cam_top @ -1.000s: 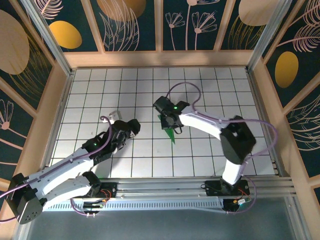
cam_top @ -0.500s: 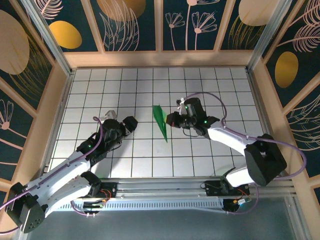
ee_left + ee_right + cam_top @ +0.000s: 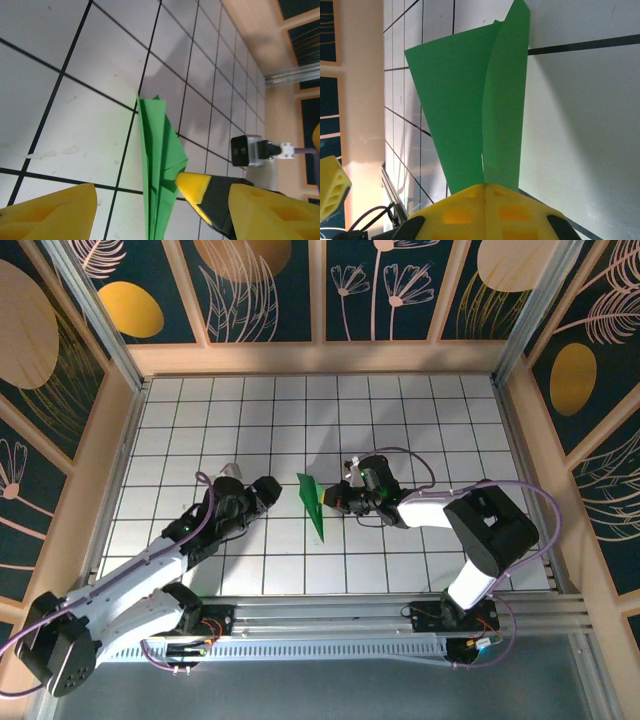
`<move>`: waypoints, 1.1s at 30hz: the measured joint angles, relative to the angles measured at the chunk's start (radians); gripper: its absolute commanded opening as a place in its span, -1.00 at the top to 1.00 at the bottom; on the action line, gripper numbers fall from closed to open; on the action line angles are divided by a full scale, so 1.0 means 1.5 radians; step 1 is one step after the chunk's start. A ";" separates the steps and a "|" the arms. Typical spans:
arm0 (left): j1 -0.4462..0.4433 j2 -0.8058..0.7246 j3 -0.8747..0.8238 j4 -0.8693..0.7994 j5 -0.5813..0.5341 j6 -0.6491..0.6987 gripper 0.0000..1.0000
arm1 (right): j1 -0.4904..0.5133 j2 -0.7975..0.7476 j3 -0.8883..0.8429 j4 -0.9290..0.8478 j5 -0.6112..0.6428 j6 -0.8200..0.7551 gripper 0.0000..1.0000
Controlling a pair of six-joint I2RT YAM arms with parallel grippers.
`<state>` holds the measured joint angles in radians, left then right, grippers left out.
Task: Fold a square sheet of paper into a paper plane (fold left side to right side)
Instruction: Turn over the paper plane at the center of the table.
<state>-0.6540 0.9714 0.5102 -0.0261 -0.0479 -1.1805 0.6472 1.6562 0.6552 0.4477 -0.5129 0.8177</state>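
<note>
Paper plane (image 3: pixel 312 506): bright green, slim, layered creases. It sits near the middle of the surface (image 3: pixel 420 420), a little toward the near edge. The long axis runs roughly far to near. The narrow point is at the near end and the wider end faces the far edge.

Right hand (image 3: pixel 331 498): at the plane's right flank, clenched on the paper plane. In the right wrist view the jaws are pressed together and the green paper (image 3: pixel 465 110) comes out from between them. Two layers are visible there, a broad flap and a narrower one overlapping it along a straight crease. The paper throws a shadow on the tile beside it. I cannot tell whether the plane's underside rests on the tiles or is held just off them.

Left hand (image 3: pixel 270 487): to the left of the plane and apart from it, jaws spread, released, nothing between them. In the left wrist view the plane (image 3: pixel 159 165) lies ahead, between this hand's two yellow fingers, with no contact. One wing edge stands raised, where the right hand's yellow-tipped finger meets it.
</note>
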 measured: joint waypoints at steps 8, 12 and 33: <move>0.007 0.131 0.000 0.062 0.067 0.002 -0.11 | 0.000 0.000 -0.005 -0.002 0.017 -0.005 1.00; 0.012 0.208 0.001 0.104 0.108 0.001 -0.04 | 0.000 0.002 -0.010 -0.004 0.017 -0.005 1.00; 0.022 0.367 0.065 0.200 0.177 0.019 0.27 | 0.000 0.017 -0.011 -0.004 0.013 -0.005 1.00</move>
<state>-0.6216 1.5223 0.6075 0.2733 0.2180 -1.1522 0.6472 1.6814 0.6392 0.4419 -0.4927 0.8104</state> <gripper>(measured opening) 0.384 0.051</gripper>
